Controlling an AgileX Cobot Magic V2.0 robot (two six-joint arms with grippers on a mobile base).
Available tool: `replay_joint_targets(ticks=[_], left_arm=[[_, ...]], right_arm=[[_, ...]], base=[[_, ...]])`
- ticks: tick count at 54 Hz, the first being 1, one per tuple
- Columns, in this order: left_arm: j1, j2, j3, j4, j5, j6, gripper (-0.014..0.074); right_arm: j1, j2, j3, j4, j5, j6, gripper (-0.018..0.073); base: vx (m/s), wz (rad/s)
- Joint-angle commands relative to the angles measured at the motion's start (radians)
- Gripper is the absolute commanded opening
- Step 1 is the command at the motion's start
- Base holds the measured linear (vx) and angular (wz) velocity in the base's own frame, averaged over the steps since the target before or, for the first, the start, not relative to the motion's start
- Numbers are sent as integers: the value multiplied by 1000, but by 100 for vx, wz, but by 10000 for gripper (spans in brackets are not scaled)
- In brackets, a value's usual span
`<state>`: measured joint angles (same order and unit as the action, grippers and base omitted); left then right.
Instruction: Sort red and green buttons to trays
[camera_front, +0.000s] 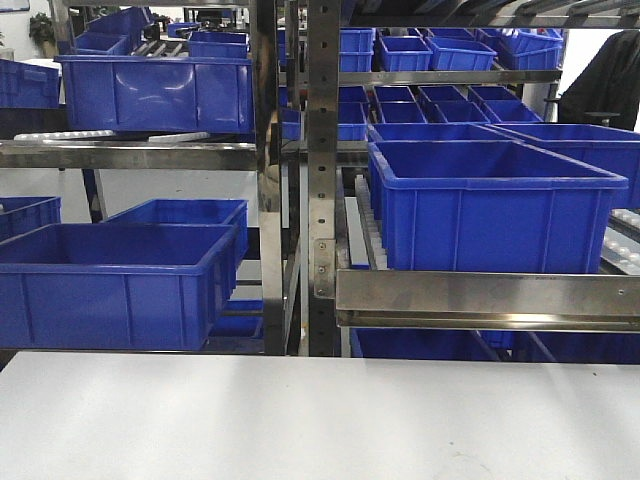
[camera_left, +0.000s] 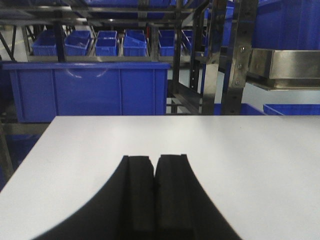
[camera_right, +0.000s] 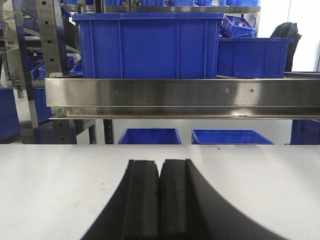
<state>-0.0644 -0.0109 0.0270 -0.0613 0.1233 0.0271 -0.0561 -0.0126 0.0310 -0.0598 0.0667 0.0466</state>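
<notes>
Left gripper (camera_left: 154, 160), right gripper (camera_right: 160, 164): closed (over table (camera_left: 260, 150)).

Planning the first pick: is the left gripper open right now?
No, the left gripper is shut, its jaws pressed together with nothing between them, above the white table.

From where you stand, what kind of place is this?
Probably a warehouse or factory storeroom: steel racks hold many blue crates, and a white table stands in front.

Blue crates (camera_front: 490, 205) on steel racks (camera_front: 322, 180) behind a white table (camera_front: 320, 420)
</notes>
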Motion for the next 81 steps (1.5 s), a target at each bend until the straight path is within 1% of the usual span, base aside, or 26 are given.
replay_joint_targets(ticks=[1,8,11,17,19,21,24,26,31,38,45,46,52,56,62,69,73,77,81], left_arm=[[2,-14,-27,3,-98,0,-6],[2,-14,-27,2,-149,-4,-6],[2,-14,-27,2,-178,-13,-6],[2,-14,-27,2,-267,-63,-6],[2,-14,-28,2,-294,-63,-6],[2,-14,-31,4,-317,-58,-6],[2,-13,-40,14,-344,-38,-5],[2,-13,-57,24,-343,-17,-4],[2,0,-114,39,-307,1,-4],[2,89,-187,39,-246,1,-3],[2,228,-210,35,-253,0,8],[2,365,-210,35,-262,0,31],[2,476,-210,35,-270,0,76],[2,553,-210,35,-298,0,129],[2,661,-210,35,-360,0,249],[2,789,-210,35,-443,-2,437],[2,857,-210,35,-494,-2,520],[2,933,-210,35,-558,-2,577],[2,1014,-210,36,-621,-2,605]], right_arm=[[-5,-10,13,-1,-81,-1,-9],[-5,-10,13,-1,-102,-1,-9],[-5,-10,13,-1,-141,1,-9],[-5,-10,9,-1,-243,2,-9],[-5,-10,-5,1,-246,3,-9],[-5,-7,-21,1,-223,5,-9],[-5,8,-80,2,-150,6,-9],[-5,29,-132,-1,-67,4,-9],[-5,101,-236,-17,28,-5,-9],[-5,227,-345,-80,40,-5,-9],[-5,335,-367,-97,31,-1,-5],[-5,430,-367,-74,32,5,4],[-5,492,-367,-68,24,5,22],[-5,526,-367,-68,14,5,41],[-5,561,-367,-68,-4,5,65],[-5,580,-367,-69,-16,5,90],[-5,582,-367,-69,-16,5,101],[-5,582,-367,-69,-16,4,106],[-5,582,-367,-74,-16,4,108]], base=[[0,0],[0,0],[0,0],[0,0],[0,0],[0,0],[0,0],[0,0],[0,0],[0,0],[0,0],[0,0],[0,0],[0,0],[0,0],[0,0],[0,0],[0,0],[0,0]])
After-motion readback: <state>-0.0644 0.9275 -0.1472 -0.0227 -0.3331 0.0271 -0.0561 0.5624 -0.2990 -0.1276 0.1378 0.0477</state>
